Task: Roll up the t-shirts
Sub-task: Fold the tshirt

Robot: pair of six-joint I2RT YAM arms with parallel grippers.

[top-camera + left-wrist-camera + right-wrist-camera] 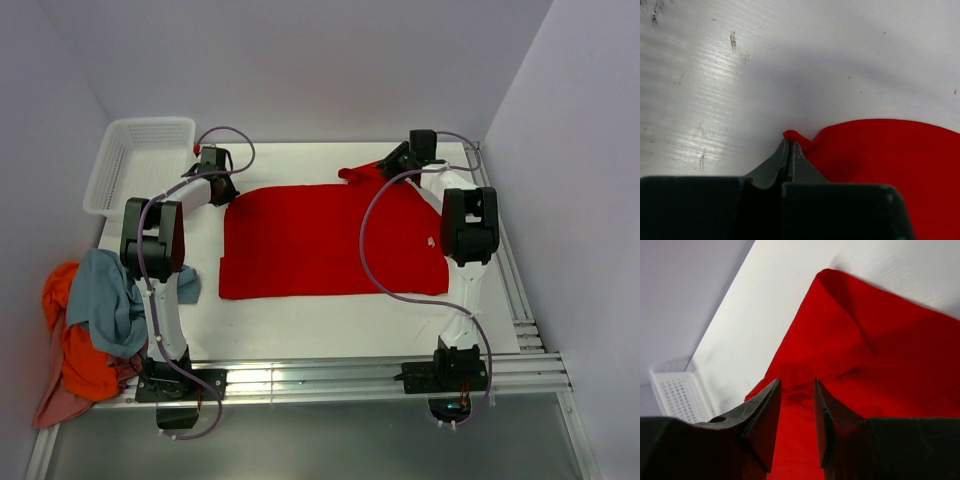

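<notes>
A bright red t-shirt lies flat across the middle of the table, with a small white label near its right end. My left gripper is at the shirt's far left corner, shut on a pinch of the red cloth. My right gripper is at the shirt's far right corner above a raised sleeve; its jaws stand open over red cloth, holding nothing. A blue-grey shirt, an orange one and a pinkish one hang in a heap at the table's left edge.
A white plastic mesh basket stands at the far left corner and shows in the right wrist view. Rails run along the near edge. Walls close in the table at the back and on the right.
</notes>
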